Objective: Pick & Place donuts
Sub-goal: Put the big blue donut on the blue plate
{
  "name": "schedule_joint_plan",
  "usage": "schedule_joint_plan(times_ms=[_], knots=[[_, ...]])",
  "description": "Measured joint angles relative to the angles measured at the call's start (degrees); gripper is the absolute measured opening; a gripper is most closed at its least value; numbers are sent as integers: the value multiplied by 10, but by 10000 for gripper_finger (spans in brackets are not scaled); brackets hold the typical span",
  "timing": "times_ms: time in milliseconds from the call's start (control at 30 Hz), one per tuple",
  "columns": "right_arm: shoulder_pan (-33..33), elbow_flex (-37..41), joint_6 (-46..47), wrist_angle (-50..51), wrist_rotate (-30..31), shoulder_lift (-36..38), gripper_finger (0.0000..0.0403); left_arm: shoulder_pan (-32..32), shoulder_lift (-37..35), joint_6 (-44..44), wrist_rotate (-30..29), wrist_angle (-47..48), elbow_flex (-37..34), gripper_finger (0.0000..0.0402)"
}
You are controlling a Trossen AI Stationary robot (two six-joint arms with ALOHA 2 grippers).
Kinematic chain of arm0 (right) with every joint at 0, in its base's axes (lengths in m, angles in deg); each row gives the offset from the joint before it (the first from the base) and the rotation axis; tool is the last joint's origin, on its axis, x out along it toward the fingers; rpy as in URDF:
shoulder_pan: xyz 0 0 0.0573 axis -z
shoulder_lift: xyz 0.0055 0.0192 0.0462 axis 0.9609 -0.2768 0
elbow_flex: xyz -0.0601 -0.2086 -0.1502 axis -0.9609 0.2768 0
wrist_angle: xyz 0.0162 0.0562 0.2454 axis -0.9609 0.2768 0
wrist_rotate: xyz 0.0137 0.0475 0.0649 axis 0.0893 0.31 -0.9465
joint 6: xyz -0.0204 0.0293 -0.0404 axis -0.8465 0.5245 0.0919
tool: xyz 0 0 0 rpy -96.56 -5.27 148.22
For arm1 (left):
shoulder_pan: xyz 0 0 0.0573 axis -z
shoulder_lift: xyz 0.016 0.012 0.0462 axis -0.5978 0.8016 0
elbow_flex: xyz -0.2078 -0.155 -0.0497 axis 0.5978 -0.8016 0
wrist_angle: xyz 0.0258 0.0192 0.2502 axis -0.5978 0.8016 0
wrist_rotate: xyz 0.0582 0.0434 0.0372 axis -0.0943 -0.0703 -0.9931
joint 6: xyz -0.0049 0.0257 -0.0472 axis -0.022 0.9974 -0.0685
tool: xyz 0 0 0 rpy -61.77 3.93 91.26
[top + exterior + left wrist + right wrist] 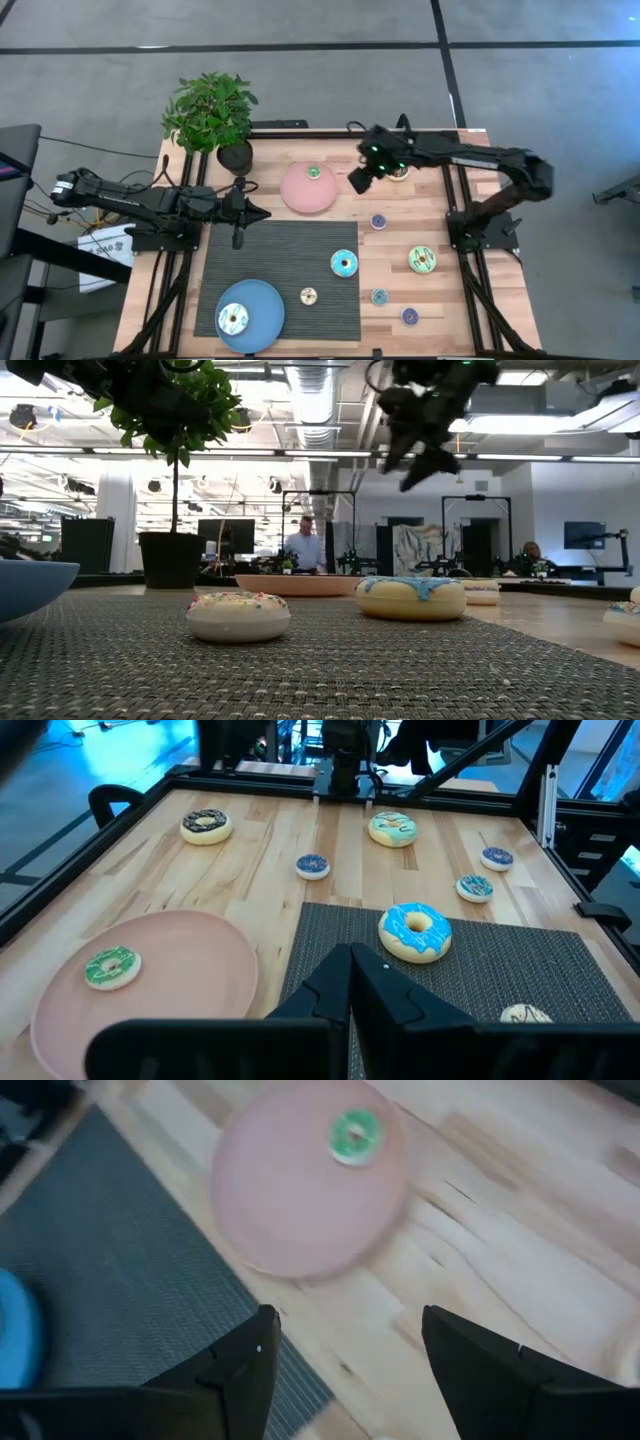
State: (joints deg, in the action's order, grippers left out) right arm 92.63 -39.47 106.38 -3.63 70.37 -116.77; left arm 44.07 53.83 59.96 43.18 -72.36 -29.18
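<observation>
**A:** Donuts where? And the grippers?

**B:** Green donut [313, 172] sits on the pink plate [300, 195] by the table's far edge; the brown donut [398, 174] lies near the far right corner. Right gripper [358, 181] hangs between them, jaws apart, empty. Left gripper [262, 212] waits at the mat's [280, 300] far edge, fingers together.

**A:** Advice?

**B:** Probably centre over the ring before descending, then straddle it evenly.

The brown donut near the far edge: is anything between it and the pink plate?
Nothing resting on the wood. The brown donut and pink plate have bare table between them; only the right end effector hangs open in the air over that gap.
</observation>
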Motion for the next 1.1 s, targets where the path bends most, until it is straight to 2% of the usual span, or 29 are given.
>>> schedule_joint_plan(times_ms=[200,533,767,1100], knots=[[-15,89,66,5,47,84,234,0,0,1,0,0,0,0],[-41,201,162,12,51,175,234,0,0,0,-2,-2,0,0],[-120,236,261,16,61,196,234,0,0,-3,-4,-2,0,0],[-252,238,399,23,108,190,234,0,0,-4,-4,-2,0,0]])
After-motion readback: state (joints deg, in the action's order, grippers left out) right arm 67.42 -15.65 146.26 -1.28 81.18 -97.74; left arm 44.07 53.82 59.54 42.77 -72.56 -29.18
